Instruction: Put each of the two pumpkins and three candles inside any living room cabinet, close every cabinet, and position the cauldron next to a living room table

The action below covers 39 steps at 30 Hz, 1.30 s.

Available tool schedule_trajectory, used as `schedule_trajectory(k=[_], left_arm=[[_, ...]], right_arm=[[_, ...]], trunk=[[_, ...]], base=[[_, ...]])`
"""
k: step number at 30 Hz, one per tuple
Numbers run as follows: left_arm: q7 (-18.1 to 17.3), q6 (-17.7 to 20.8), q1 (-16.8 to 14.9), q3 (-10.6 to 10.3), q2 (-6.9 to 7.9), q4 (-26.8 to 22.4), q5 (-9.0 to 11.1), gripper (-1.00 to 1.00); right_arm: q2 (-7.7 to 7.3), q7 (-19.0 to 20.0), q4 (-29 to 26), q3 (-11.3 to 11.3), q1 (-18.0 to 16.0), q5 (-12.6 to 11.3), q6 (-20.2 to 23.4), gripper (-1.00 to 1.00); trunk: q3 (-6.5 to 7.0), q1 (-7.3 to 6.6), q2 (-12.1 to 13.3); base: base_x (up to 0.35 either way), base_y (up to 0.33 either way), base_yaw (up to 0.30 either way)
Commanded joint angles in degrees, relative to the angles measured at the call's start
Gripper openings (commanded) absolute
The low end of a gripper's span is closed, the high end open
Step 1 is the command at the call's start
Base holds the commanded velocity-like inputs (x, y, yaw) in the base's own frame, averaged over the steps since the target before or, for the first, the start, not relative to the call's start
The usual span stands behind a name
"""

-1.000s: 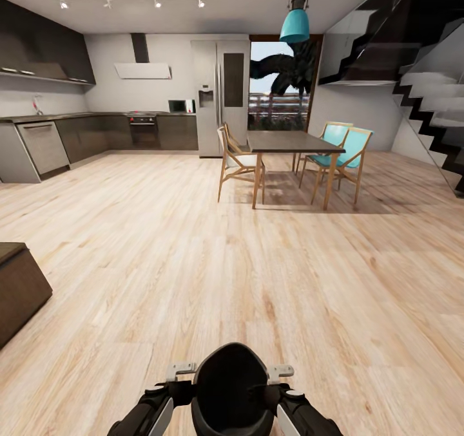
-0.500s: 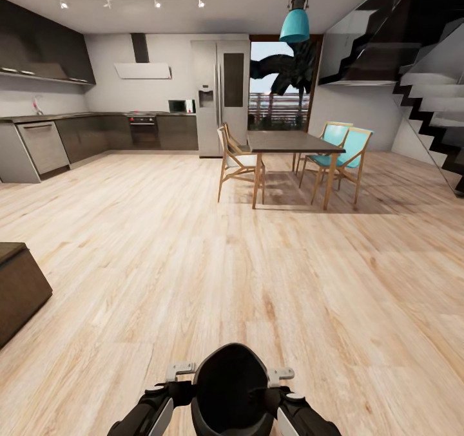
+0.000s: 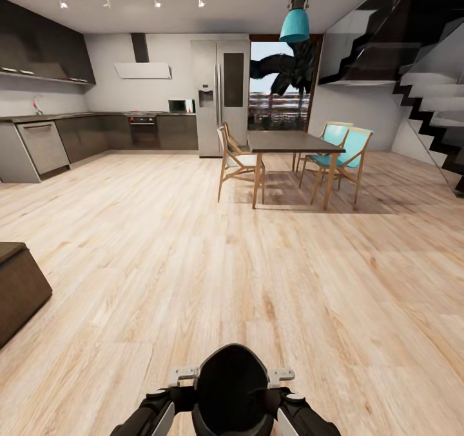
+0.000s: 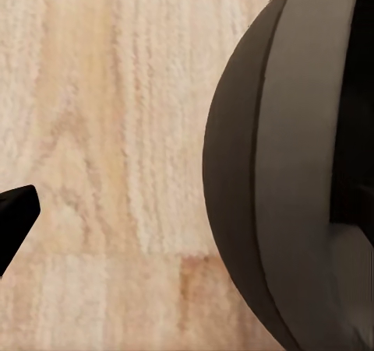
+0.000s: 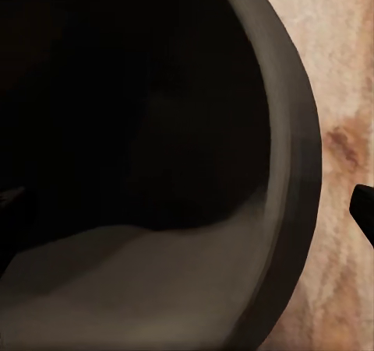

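Big wood floor (image 3: 193, 249), dark counter (image 3: 290, 141) with chairs at 12 o'clock, dark brown cabinet (image 3: 19, 291) at 9 o'clock, can't tell if either tool is spread or pressed together

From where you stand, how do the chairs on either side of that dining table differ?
The near-side chair, left of the dining table, has a white seat; the two chairs on the table's right have teal seats and backs. The white-seated one stands in front of another chair; the teal ones stand as a pair. All share light wooden frames and angled legs and sit close to the table.
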Motion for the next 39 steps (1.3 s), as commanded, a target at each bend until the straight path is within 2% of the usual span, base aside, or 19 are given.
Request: schedule_trajectory(k=[1, 5, 9, 25, 32, 39], left_arm=[[0.45, 0.33, 0.00, -0.48, -0.07, -0.10, 0.35, 1.00], [0.45, 0.35, 0.00, -2.03, -0.24, -0.10, 0.35, 1.00], [0.49, 0.35, 0.00, -2.61, -0.28, -0.10, 0.35, 1.00], [0.50, 0.35, 0.00, -2.77, -0.29, -0.10, 0.35, 1.00], [0.50, 0.35, 0.00, -2.77, -0.29, -0.10, 0.35, 1.00], [0.50, 0.29, 0.00, -2.77, -0.29, -0.10, 0.35, 1.00]], right_arm=[[0.00, -0.03, -0.11, 0.11, 0.00, -0.32, 0.31, 1.00], [0.00, -0.03, -0.13, 0.13, 0.00, -0.32, 0.31, 1.00], [0.00, -0.03, -0.11, 0.13, 0.00, -0.32, 0.31, 1.00], [0.00, -0.17, -0.11, 0.06, 0.00, -0.39, 0.31, 1.00], [0.00, -3.94, -0.10, 0.05, 0.00, -0.33, 0.27, 1.00], [0.00, -4.46, -0.10, 0.05, 0.00, -0.26, 0.22, 1.00]], trunk=[[-0.06, -0.01, -0.02], [-0.06, -0.01, -0.02], [-0.06, -0.01, -0.02], [-0.06, -0.01, -0.02], [-0.06, -0.01, -0.02], [-0.06, -0.01, -0.02]], base=[[0.000, 0.000, 0.000], [0.000, 0.000, 0.000], [0.000, 0.000, 0.000], [0.000, 0.000, 0.000], [0.000, 0.000, 0.000], [0.000, 0.000, 0.000]])
